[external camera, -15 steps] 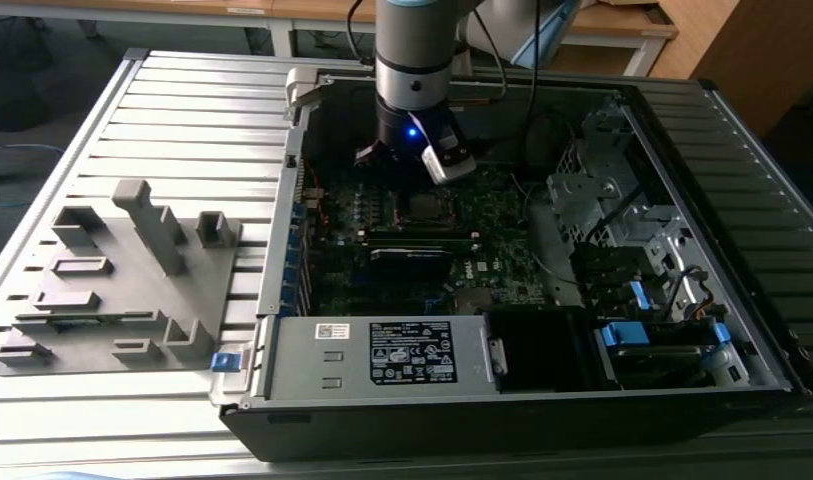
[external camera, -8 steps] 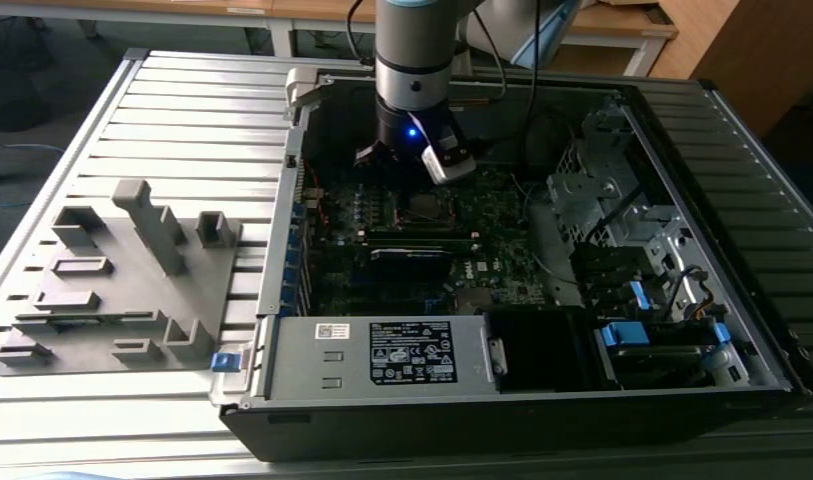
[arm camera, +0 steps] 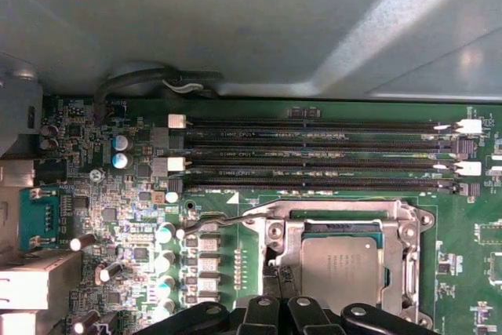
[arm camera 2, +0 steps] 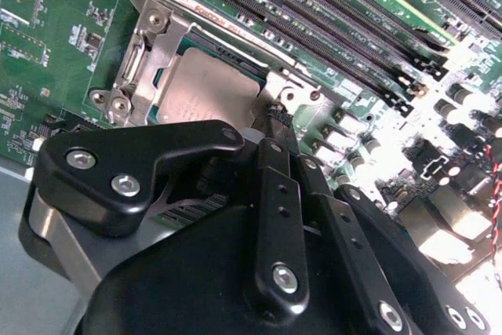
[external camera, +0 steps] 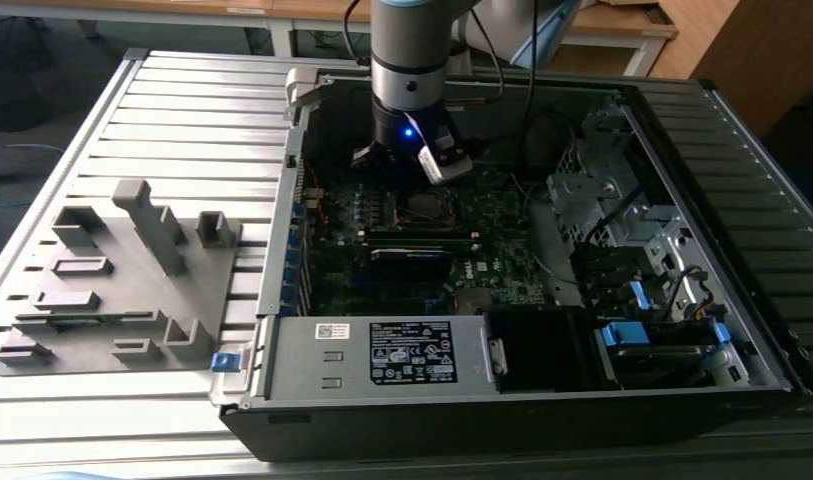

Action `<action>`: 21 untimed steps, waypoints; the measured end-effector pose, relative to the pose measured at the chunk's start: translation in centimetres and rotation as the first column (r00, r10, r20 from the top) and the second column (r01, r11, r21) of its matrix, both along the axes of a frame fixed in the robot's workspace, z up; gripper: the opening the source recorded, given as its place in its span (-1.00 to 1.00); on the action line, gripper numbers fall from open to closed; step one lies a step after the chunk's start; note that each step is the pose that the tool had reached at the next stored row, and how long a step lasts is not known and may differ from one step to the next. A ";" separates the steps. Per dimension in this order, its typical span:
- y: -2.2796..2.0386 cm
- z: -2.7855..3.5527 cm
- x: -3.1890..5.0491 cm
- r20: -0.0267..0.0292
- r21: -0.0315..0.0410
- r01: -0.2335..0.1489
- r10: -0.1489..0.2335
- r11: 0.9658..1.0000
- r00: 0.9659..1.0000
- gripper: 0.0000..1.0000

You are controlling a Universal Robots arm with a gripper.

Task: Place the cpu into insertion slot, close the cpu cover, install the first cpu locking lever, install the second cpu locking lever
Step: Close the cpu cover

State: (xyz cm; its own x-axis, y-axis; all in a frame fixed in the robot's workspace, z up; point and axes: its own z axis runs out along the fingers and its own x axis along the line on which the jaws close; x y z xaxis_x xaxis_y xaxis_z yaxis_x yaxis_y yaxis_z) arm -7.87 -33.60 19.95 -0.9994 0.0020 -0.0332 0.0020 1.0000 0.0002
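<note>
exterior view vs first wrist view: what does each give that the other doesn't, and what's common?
Exterior view: the whole open computer case on a slatted table, a grey fixture block at the exterior view's left, the arm standing over the board, and the labelled power supply.
First wrist view: four long black memory slots and the metal cover framing the cpu, with the gripper close at the cpu's edge.
Both: the green motherboard and the socket area under the arm.

Black screw-studded fingers [arm camera 2: 274, 194], silver-grey arm [external camera: 409, 75]
</note>
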 end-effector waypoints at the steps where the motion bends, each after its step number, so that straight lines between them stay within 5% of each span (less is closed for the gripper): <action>1: 0.00 -0.01 -0.01 0.000 0.000 0.000 0.000 1.000 1.000 -0.79; 21: 0.00 -0.10 -0.18 0.002 0.000 0.000 0.000 1.000 1.000 -0.79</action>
State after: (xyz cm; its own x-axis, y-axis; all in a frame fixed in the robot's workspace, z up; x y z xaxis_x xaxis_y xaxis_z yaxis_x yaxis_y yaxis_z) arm -8.05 -33.60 19.85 -0.9994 0.0022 -0.0356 0.0022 1.0000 0.0007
